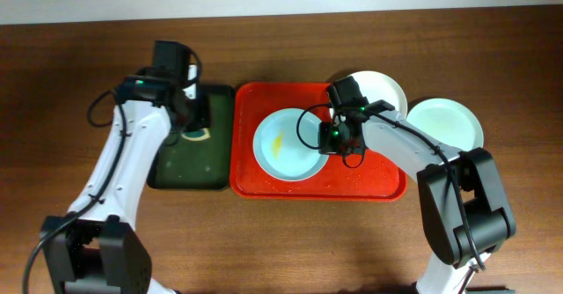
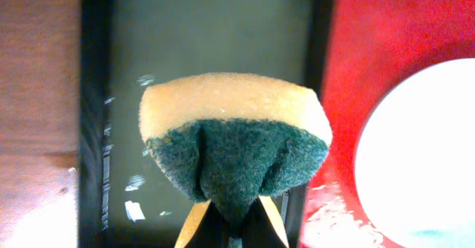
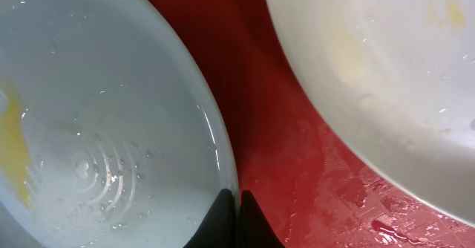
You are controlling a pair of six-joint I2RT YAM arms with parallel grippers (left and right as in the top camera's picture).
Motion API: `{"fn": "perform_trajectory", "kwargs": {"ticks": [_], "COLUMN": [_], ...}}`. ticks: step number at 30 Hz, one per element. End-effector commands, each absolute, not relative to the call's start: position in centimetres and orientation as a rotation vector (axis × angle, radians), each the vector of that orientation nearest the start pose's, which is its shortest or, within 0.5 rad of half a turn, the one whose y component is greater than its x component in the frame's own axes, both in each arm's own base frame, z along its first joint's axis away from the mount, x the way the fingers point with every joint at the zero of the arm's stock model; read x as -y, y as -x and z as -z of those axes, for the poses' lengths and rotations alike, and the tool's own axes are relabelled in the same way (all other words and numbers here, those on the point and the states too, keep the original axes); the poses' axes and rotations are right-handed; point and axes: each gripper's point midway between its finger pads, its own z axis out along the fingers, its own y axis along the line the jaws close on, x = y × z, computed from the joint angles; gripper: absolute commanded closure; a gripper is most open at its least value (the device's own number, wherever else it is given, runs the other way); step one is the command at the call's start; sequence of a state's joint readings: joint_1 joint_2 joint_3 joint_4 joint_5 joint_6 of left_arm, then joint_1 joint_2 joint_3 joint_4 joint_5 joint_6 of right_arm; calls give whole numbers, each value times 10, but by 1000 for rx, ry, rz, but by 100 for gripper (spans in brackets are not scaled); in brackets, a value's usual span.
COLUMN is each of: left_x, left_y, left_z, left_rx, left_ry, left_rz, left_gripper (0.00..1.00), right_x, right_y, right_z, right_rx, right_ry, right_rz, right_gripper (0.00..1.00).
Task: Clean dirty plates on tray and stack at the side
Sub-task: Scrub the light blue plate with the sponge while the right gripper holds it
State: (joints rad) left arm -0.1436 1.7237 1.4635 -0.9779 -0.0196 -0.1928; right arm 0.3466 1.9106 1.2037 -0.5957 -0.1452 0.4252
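The pale blue plate with a yellow smear lies on the red tray. My right gripper is shut on its right rim; the right wrist view shows the fingers pinching the rim of the wet plate. The white plate sits at the tray's back right corner, with yellow smears in the right wrist view. The mint green plate lies on the table to the right. My left gripper is shut on a yellow and green sponge above the dark green tray.
The dark green tray lies just left of the red tray, edges touching. The blue plate's edge shows in the left wrist view. The red tray floor is wet. Brown table lies in front.
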Motion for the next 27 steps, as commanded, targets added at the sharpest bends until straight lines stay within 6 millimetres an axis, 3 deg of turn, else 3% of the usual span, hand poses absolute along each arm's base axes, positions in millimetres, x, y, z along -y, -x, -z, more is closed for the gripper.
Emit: {"fn": "perform_trajectory", "kwargs": {"ticks": [1,6,12,20,22,27], "left_x": [91,141,176,192,198,198], "left_y": [-390,-385,-388,-384,-379,-379], "left_z": [-139,-128,-95,-57,-39,-20], "left_rx": [-2794,-2796,-2821,-2909,-2959,-2992], "left_ry": [31,-87,-181,-183,-192,-190], "left_rz": [92,131,138,203,249,232], "left_gripper": [100,100,100,100,100,100], "right_x": [-167,-167,-167,-167,-167,-167], "right_y": [-360,-360,-360,-360,-360,-360], "right_z": [-9,-9,-9,-9,-9,-9], "right_rx": [-2949,-2952,-2953,-2953,-2953,-2953], "right_ry": [-58,-125,-148,-147,-147,-147], "right_rz": [-420,-426,-428,-427,-427,-427], "right_gripper": [96,96,96,96,96,96]}}
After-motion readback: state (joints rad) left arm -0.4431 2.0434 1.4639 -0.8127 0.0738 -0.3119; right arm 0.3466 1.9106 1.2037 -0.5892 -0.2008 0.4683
